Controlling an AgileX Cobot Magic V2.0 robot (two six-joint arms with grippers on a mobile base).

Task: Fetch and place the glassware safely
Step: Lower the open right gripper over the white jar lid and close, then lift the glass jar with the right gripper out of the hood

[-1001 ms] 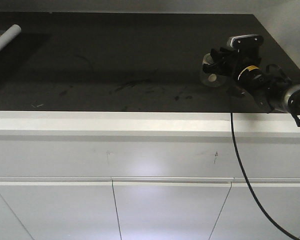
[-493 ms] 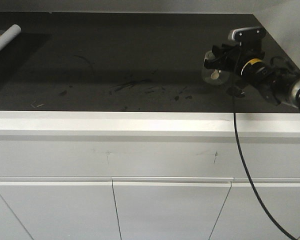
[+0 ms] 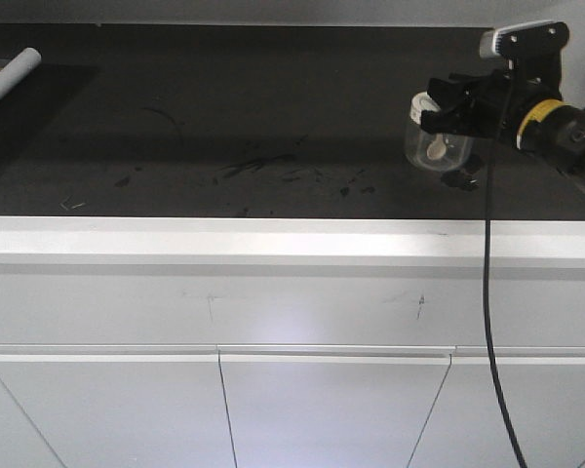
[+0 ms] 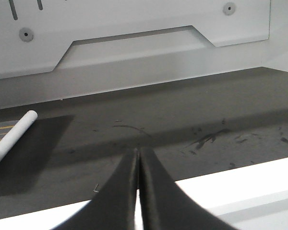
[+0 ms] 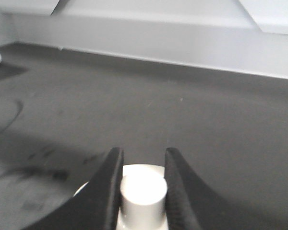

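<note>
The glassware, a small clear jar (image 3: 432, 141) with a cream-white lid, hangs at the right side of the dark countertop (image 3: 224, 107), tilted and seemingly just above the surface. My right gripper (image 3: 447, 109) is shut on the lid's round knob (image 5: 143, 195). In the right wrist view both black fingers (image 5: 110, 182) press the knob's sides, and my right gripper (image 5: 143, 154) points across the counter. My left gripper (image 4: 138, 151) is shut with nothing in it, over the counter's front edge. It does not show in the front view.
A white rolled paper tube (image 3: 10, 76) lies at the far left of the counter, and the tube (image 4: 12, 139) also shows in the left wrist view. A white wall panel (image 4: 134, 43) backs the counter. A black cable (image 3: 487, 322) hangs down before the white cabinet fronts (image 3: 273, 400).
My right gripper has moved up and to the right with the jar in it. The jar now sits higher in view and shows more of its glass body.
</note>
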